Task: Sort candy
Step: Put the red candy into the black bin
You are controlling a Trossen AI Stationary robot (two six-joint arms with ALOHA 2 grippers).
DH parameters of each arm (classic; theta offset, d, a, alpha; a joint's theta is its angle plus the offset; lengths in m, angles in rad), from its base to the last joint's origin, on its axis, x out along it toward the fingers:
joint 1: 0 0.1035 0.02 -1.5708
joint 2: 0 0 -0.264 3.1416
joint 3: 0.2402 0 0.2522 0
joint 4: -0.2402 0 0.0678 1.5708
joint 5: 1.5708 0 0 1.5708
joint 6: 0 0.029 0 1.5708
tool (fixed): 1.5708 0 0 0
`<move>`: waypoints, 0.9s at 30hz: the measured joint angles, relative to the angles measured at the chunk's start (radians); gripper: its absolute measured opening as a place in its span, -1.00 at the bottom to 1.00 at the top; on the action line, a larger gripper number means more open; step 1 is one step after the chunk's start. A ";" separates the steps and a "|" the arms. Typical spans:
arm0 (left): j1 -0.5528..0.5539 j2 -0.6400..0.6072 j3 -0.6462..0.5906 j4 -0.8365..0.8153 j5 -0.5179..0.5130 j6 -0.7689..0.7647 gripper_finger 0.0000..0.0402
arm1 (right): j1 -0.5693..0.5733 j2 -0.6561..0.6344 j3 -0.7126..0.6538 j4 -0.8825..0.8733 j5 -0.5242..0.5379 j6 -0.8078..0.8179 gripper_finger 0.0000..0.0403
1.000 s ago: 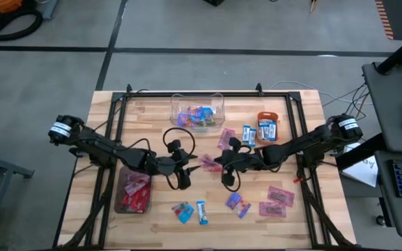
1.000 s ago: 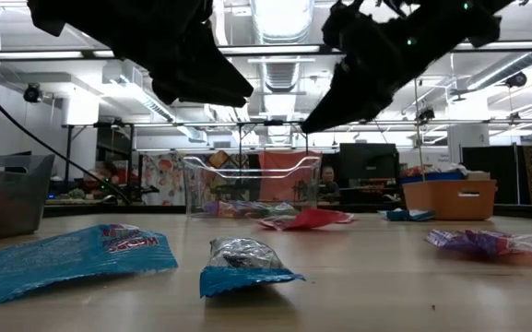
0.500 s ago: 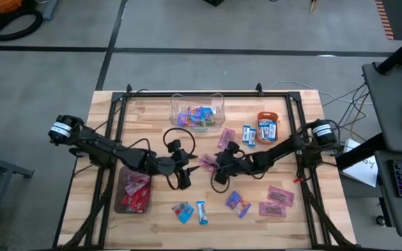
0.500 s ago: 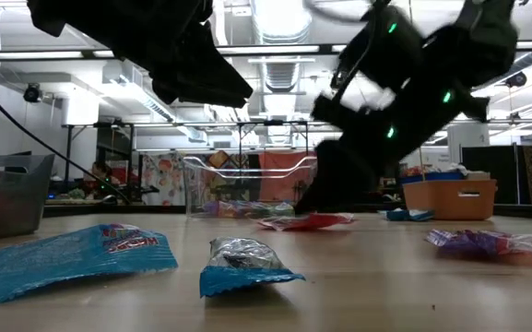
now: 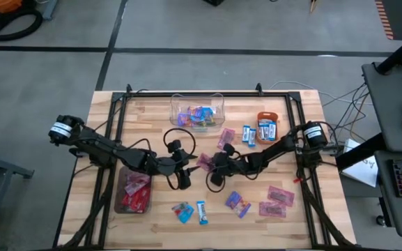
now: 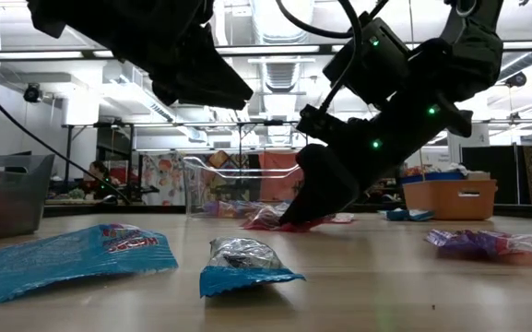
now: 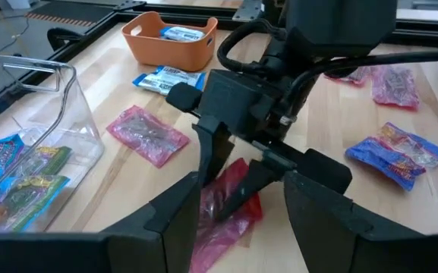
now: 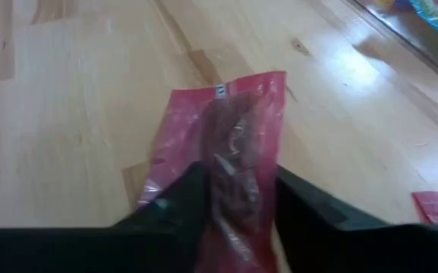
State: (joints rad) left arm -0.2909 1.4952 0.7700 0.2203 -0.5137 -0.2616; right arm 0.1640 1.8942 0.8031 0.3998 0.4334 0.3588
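Observation:
A red candy packet [image 8: 230, 129] lies at the table's middle [image 5: 204, 162]. My right gripper [image 8: 237, 205] has come down on it from the table's right [image 5: 210, 166] and is closing on its end. My left gripper [image 5: 189, 169] hangs part open well above the table, just left of the packet, with nothing between its fingers [image 7: 241, 182]. Other candy lies loose: pink [image 5: 226, 137], blue-and-white [image 5: 248, 134], purple [image 5: 237, 203], teal [image 5: 182, 212]. My right gripper has the red packet's end nearest the gripper [image 8: 234, 186] between its two fingers [image 8: 184, 197], one on each long edge. The fingers slant down from the table's right side and lie along the packet. The packet is crumpled between them, and its other end [image 8: 241, 87] rests on the table.
A clear box [image 5: 197, 111] with mixed candy stands at the back middle. At the back right is an orange bowl [image 5: 268, 125] with blue-and-white packets. A dark tray [image 5: 132, 192] of red packets sits front left. Pink packets [image 5: 277, 201] lie front right.
My right gripper has sunk from well above the table down onto the red packet, going a little toward the table's left edge and tipping more steeply. The packet, flat before, now lies slightly crumpled between the fingers.

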 joint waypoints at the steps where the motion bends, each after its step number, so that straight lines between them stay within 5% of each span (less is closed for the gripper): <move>1: 0.000 0.000 0.000 0.000 0.000 -0.003 -0.13 | -0.001 0.000 0.000 0.001 -0.009 -0.006 -0.46; 5: 0.000 0.000 0.000 0.004 0.004 -0.006 -0.13 | 0.000 -0.009 -0.003 0.014 -0.021 -0.038 -0.87; 11: 0.000 0.000 0.000 0.022 0.058 -0.009 -0.13 | 0.022 -0.111 -0.014 -0.032 -0.013 -0.120 -0.93; 21: -0.001 -0.003 0.000 -0.027 0.059 -0.006 -0.13 | 0.178 -0.459 -0.026 -0.143 0.198 -0.355 -0.95; 27: 0.000 0.001 0.000 0.100 0.062 0.010 -0.13 | 0.222 -0.498 -0.027 -0.076 0.230 -0.473 -0.95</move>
State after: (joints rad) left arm -0.2909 1.4958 0.7696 0.3200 -0.4521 -0.2516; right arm 0.3862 1.3961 0.7761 0.3234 0.6634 -0.1140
